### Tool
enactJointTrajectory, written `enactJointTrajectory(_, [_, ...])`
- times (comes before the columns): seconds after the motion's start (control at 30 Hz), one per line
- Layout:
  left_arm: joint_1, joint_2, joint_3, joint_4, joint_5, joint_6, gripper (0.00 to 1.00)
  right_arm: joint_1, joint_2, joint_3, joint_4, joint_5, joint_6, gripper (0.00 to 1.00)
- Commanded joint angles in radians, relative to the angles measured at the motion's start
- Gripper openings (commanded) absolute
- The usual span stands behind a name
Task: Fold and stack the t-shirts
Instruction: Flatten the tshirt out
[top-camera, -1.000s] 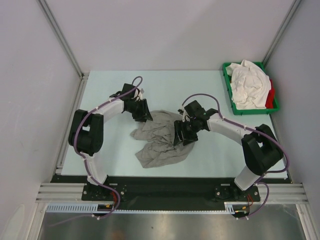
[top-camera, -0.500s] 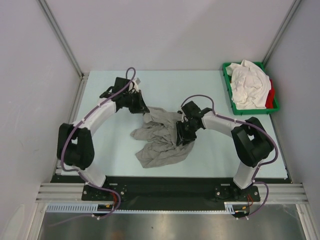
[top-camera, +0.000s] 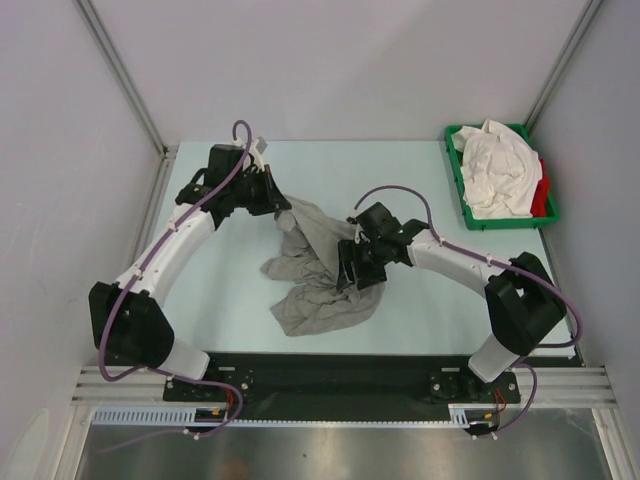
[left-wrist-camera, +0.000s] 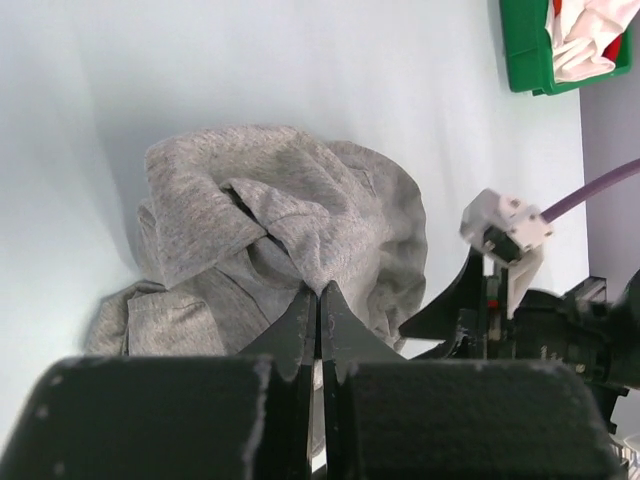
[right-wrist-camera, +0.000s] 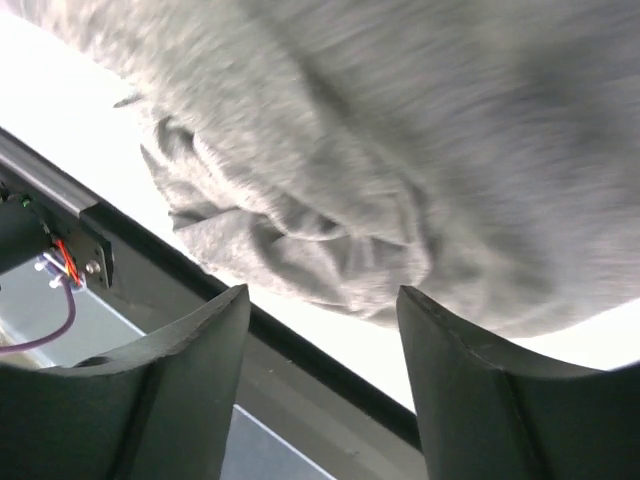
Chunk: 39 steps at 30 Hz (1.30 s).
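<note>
Since a second ago the left arm has risen. Its left tool (top-camera: 277, 203) lifts one edge of the crumpled heather-grey cotton t-shirt (top-camera: 318, 285) off the pale worktop (top-camera: 400, 170), while the right tool (top-camera: 350, 273) sits over the heap's right side.

Left wrist view: the fingers are pressed together, pinching a grey fold.

Right wrist view: the fingers are spread with nothing between them, and the cloth lies just beyond.

The fabric looks light, limp and clingy, so it is probably best taken at a hem or shoulder seam, not the bunched middle.
</note>
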Motion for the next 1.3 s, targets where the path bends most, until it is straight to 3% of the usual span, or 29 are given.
enactJointTrajectory(0.0, [-0.005,-0.013,0.047,0.015,0.01,-0.021,0.0,0.043,0.01,-0.025,0.03,0.038,0.081,0.6])
enactJointTrajectory(0.23, [-0.005,-0.019,0.099,0.02,0.021,-0.022,0.0,0.095,-0.002,-0.084,0.041,0.153,0.118,0.59])
enactJointTrajectory(0.47, [-0.005,-0.051,0.108,0.017,0.031,-0.028,0.0,0.097,0.059,-0.1,0.125,0.135,0.11,0.55])
enactJointTrajectory(0.57, [-0.005,-0.068,0.115,0.014,0.024,-0.024,0.0,0.098,0.076,-0.06,0.118,0.184,0.075,0.35])
enactJointTrajectory(0.6, [-0.005,-0.073,0.122,0.009,0.022,-0.024,0.0,0.094,0.077,-0.031,0.113,0.196,0.066,0.21])
enactJointTrajectory(0.7, [-0.005,-0.086,0.153,-0.009,-0.002,-0.015,0.0,0.081,0.056,0.043,0.012,0.225,0.044,0.0])
enactJointTrajectory(0.87, [0.018,-0.137,0.259,-0.089,-0.085,0.012,0.0,0.077,-0.105,0.153,-0.256,0.336,-0.084,0.0])
enactJointTrajectory(1.03, [0.06,-0.195,0.482,-0.149,-0.172,0.025,0.0,0.028,-0.226,0.297,-0.46,0.379,-0.178,0.0])
enactJointTrajectory(1.27, [0.06,-0.338,0.682,-0.149,-0.266,0.058,0.0,0.044,-0.366,0.592,-0.562,0.446,-0.232,0.0])
